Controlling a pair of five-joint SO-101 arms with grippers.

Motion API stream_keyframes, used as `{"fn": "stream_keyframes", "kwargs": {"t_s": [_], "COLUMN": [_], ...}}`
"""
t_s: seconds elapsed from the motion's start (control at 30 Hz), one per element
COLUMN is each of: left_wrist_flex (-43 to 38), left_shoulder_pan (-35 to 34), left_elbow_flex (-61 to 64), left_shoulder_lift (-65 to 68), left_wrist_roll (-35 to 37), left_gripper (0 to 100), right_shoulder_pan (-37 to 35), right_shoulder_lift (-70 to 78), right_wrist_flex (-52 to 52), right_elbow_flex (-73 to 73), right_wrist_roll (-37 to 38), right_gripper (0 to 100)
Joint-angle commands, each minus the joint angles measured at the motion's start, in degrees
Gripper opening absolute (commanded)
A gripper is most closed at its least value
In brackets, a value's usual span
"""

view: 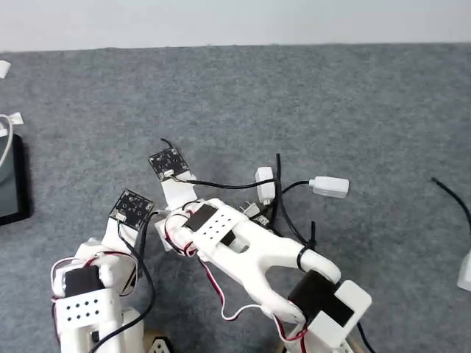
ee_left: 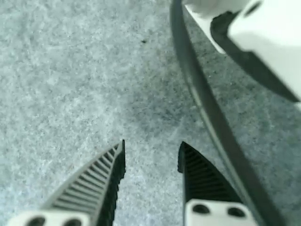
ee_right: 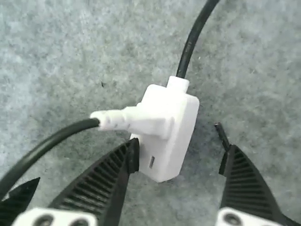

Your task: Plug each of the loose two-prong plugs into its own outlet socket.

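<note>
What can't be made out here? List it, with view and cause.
- Prongs of the plug: right wrist view, hidden where it meets the white block.
- White thing: high view, cut by the right edge.
- Ends of the cable: left wrist view, run off the frame.

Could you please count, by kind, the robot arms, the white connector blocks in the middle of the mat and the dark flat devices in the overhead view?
Robot arms: 2
White connector blocks: 2
Dark flat device: 1
Total: 5
</note>
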Motion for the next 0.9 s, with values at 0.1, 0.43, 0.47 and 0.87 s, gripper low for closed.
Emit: {"fn": "stream_keyframes", "kwargs": {"t_s": [0.1,0.43,0.47,0.87], "left_wrist_flex": [-1.5,-2.2,-2.2,-3.4], "left_shoulder_pan": [-1.7,-2.3,-2.3,-2.1], "left_elbow_flex": [-2.4,-2.4,-2.4,-2.0], "left_shoulder_lift": [-0.8,-0.8,-0.8,-0.8], "left_wrist_roll": [0.6,0.7,0.7,0.8], "left_gripper": [12,12,12,12], "right_shoulder_pan": [-1.8,-1.4,-0.8,10.7], "right_shoulder_lift": [6.9,5.6,4.4,-38.0], "right_wrist_flex": [0.7,1.8,1.5,4.0], "right_elbow_flex": [-7.0,-7.5,-6.4,15.0], "right_wrist_roll": [-1.0,1.3,1.3,5.5], "right_gripper": [23.6,0.7,0.8,0.8]}}
